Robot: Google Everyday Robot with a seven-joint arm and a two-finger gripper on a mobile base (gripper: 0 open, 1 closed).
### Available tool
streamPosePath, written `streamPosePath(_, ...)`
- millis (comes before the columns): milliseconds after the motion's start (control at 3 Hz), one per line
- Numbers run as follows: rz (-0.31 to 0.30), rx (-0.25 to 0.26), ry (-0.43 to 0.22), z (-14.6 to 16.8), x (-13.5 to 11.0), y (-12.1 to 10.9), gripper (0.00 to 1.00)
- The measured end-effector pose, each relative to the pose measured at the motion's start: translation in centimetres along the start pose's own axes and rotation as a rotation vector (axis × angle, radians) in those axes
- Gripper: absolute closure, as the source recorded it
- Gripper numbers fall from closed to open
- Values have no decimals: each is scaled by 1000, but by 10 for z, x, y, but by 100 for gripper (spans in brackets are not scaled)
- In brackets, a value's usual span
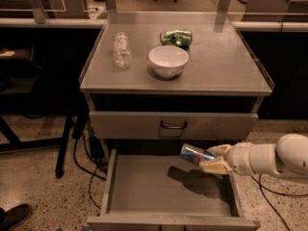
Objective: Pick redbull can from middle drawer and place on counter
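The redbull can, blue and silver, lies tilted on its side in my gripper, which is shut on it. I hold it in the air above the right part of the open middle drawer, just below the closed drawer front. The can's shadow falls on the drawer's bare floor. The white arm reaches in from the right. The counter is the grey top of the cabinet, well above the can.
On the counter stand a white bowl, a clear plastic bottle on its left and a crushed green can behind it. Cables lie on the floor to the left of the cabinet. A shoe shows at bottom left.
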State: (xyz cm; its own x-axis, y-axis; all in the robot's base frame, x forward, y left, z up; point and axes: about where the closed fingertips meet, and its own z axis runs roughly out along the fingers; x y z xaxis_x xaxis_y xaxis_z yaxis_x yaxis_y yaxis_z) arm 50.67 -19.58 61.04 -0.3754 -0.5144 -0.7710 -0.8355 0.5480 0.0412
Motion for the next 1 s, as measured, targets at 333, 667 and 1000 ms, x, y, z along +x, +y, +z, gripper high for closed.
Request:
streamPosePath(333,-2,1,0,-1,-1,0,100)
streamPosePath(667,-7,9,-17,-8,-9,-1,100)
streamPosePath(1000,-2,66,-37,-39,-25,-10,100)
